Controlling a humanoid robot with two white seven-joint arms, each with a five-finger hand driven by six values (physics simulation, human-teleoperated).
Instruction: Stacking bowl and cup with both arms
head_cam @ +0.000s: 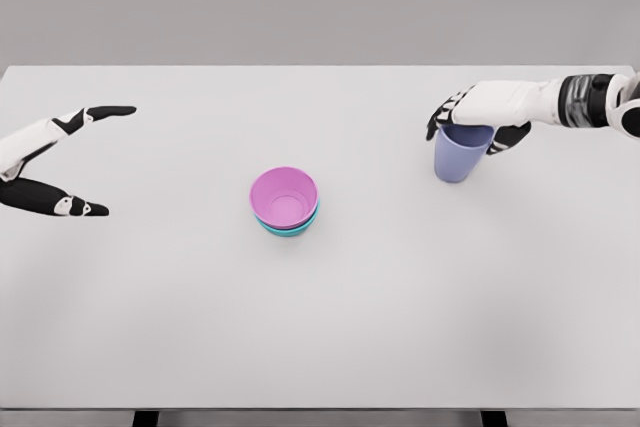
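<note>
Right hand (pixel 478 119) grips upright lilac cup (pixel 460 155) | left hand (pixel 62 159) spread wide

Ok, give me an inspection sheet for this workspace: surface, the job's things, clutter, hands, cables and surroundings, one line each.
Surface: white table, flat, unmarked.
Job's things: pink bowl nested in teal bowl near the middle; lavender cup upright at the right rear.
Clutter: nothing seen.
Hands: right hand closed over the cup's rim from above; left hand at the left edge, fingers spread, holding nothing.
Cables: nothing seen.
Surroundings: plain grey backdrop; dark table legs at the bottom edge.
</note>
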